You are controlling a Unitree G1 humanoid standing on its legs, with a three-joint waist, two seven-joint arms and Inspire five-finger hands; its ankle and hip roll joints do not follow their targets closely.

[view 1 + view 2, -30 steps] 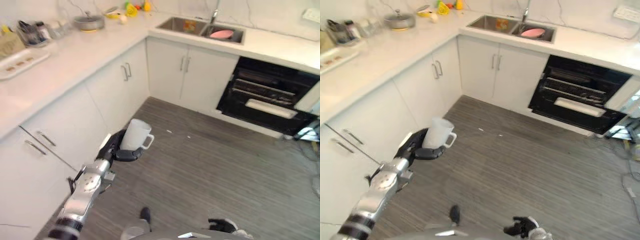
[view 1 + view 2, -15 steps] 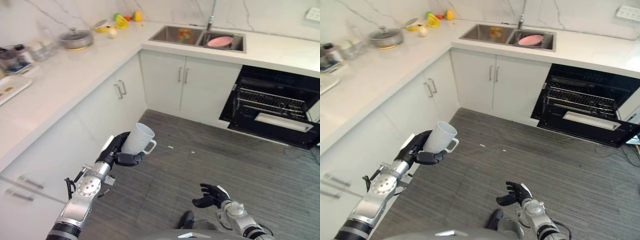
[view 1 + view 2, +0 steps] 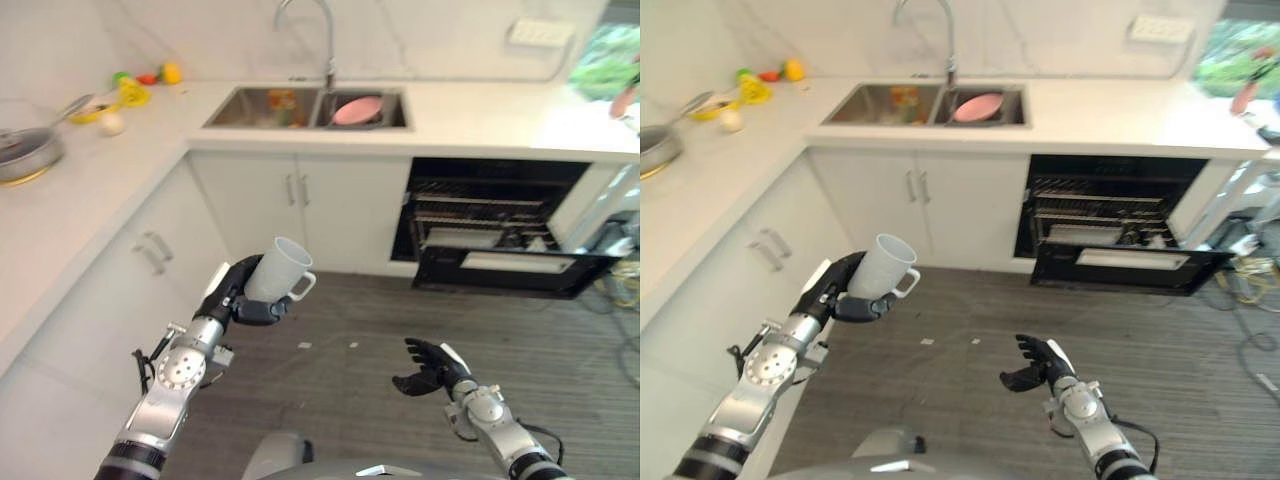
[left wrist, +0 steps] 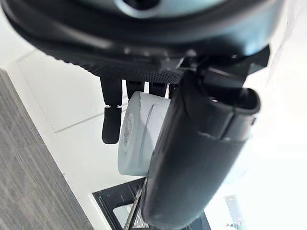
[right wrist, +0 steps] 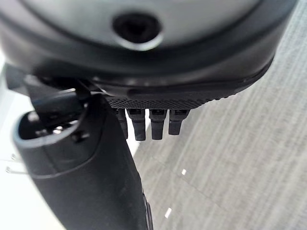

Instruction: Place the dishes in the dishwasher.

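Left hand (image 3: 232, 296) around mug (image 3: 277, 271), above floor (image 3: 560, 350).

Plate (image 3: 357, 108) in sink (image 3: 262, 106); open dishwasher (image 3: 495, 235) right of cabinets (image 3: 300, 205).

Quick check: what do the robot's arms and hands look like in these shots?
Both arms are silver-grey metal with round joint housings and black bands near the elbow. The left hand and right hand are dark, nearly black, with segmented fingers; each shows a white strip along one edge. In the wrist views the palms look finely ribbed and the thumbs thick and glossy black.
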